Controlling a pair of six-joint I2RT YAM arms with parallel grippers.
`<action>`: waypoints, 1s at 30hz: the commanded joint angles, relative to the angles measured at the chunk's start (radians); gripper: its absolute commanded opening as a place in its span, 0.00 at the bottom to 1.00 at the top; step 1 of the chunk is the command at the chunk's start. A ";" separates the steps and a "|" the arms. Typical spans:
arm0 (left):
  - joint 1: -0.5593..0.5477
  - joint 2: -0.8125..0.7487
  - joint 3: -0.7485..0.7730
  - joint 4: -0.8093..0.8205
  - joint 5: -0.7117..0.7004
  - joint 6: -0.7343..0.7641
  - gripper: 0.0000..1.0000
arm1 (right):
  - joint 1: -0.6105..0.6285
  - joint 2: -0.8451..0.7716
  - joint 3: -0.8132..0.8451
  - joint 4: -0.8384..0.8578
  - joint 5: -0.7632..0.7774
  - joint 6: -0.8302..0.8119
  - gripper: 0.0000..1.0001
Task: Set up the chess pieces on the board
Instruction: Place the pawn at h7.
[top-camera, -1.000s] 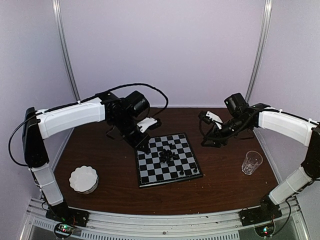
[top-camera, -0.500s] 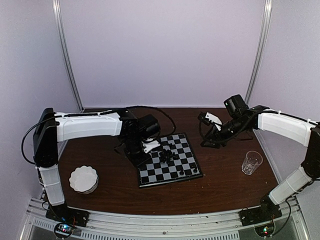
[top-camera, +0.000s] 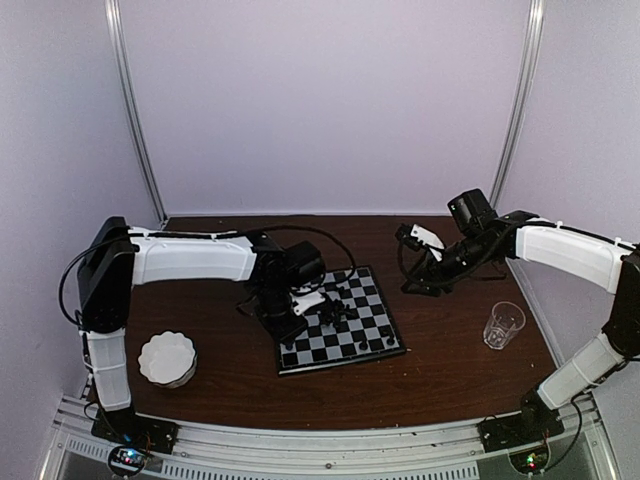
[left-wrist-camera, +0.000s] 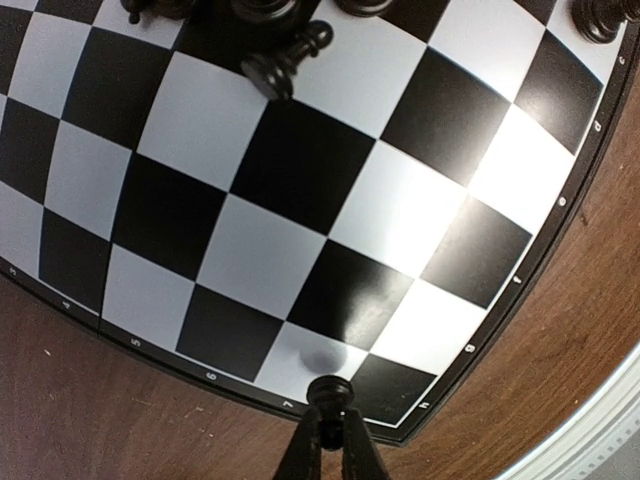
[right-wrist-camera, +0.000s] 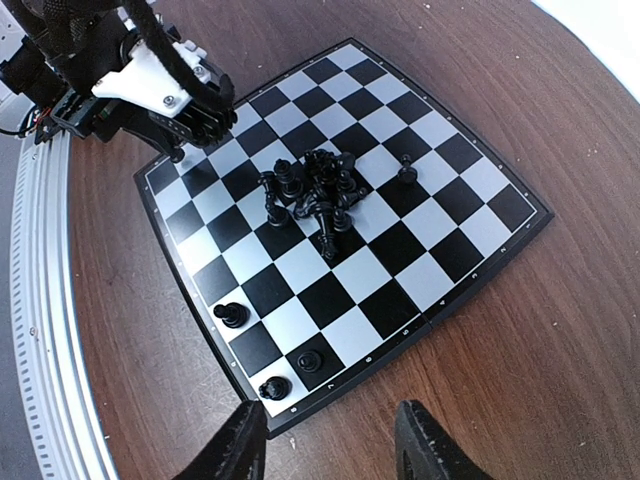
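A dark brown wood-grain tabletop stands inside a booth of pale lilac walls, with slim metal uprights at the back corners and an aluminium rail along the near edge. The chessboard lies flat at the middle. Most black chess pieces are heaped on its central squares, some toppled, and three stand singly along one edge. The left hand is clamped on a black pawn above a white rim square by a corner. The right hand hovers beyond the board's edge, its fingers apart and holding nothing. A white scalloped dish sits near-left and a clear glass right.
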 joint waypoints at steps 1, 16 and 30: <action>0.001 0.024 0.000 0.028 -0.010 0.014 0.07 | -0.001 0.001 -0.006 0.013 0.011 -0.005 0.46; -0.001 0.026 0.001 0.027 -0.029 0.016 0.24 | 0.001 0.007 -0.001 0.006 0.003 -0.003 0.46; 0.097 -0.192 0.117 0.076 0.095 0.035 0.41 | 0.087 0.090 0.150 -0.110 0.060 -0.050 0.46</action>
